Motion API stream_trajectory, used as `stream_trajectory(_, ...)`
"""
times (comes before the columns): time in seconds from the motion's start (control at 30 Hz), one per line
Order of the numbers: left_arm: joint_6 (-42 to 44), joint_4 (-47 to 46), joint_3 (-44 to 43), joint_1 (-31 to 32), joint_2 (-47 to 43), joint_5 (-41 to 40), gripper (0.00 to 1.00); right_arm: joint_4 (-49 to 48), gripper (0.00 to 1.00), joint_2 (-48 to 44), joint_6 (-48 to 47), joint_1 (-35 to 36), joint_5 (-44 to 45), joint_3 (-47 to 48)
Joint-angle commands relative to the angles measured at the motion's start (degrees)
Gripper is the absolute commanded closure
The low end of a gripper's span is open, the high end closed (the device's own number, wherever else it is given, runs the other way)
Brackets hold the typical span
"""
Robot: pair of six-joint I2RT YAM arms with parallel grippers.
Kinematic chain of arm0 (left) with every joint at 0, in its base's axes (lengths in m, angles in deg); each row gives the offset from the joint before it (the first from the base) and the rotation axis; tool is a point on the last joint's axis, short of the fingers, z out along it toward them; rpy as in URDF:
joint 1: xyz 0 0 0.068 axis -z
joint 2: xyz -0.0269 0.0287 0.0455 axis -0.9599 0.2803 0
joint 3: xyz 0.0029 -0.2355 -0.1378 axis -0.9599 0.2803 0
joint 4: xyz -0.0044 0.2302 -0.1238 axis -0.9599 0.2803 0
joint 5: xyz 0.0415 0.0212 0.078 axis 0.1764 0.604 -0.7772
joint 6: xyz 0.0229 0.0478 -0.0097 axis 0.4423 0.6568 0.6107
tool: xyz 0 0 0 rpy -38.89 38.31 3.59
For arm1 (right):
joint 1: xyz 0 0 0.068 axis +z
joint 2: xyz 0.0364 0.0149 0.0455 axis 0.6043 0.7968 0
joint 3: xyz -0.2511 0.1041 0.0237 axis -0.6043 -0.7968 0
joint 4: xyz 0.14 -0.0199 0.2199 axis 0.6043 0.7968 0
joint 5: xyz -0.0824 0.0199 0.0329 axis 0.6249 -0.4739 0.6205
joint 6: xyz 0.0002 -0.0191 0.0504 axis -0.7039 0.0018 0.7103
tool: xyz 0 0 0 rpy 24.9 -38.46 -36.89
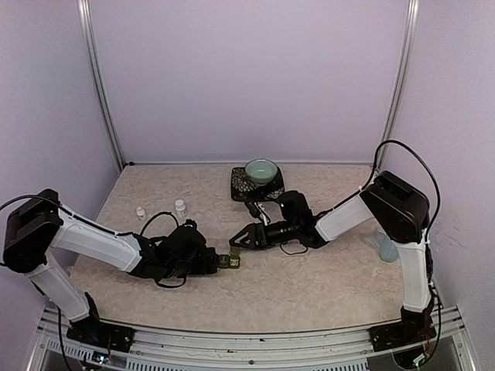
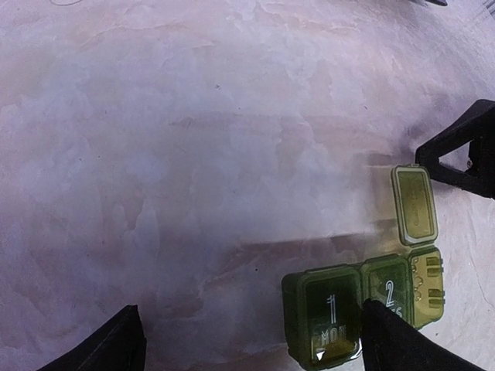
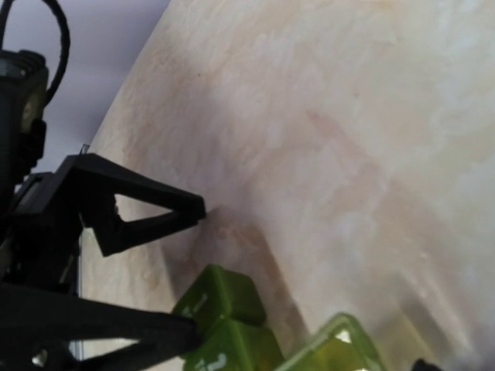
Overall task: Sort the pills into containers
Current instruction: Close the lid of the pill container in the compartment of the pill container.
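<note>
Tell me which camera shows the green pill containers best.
Left wrist: the containers sit close, lids numbered 1 and 2 readable, the third lid flipped open. Top external shows only a tiny green strip; right wrist catches blurred parts at its bottom edge.

I count: containers [image 1: 228, 261] 1 green strip, 3 compartments | white bottles [image 1: 141, 212] [image 1: 180, 207] 2 | teal bowl [image 1: 261, 170] 1 | black mat [image 1: 241, 185] 1 | pale mug [image 1: 385, 247] 1

Arms converge low; left gripper [image 1: 219, 261], right gripper [image 1: 237, 240] spread wide
</note>
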Motion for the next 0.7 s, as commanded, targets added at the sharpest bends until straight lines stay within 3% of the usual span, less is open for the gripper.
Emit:
stream_trajectory(0.0, -0.4, 2.4, -0.4, 0.4, 2.0, 0.1, 0.07, 1.7, 0.09, 1.9, -1.2, 1.1, -0.8, 1.9)
stream_trajectory(0.67, -0.6, 2.2, -0.3, 0.6, 3.7, 1.0, 0.2, -6.4, 0.13, -2.6, 1.4, 1.9, -11.8, -2.9)
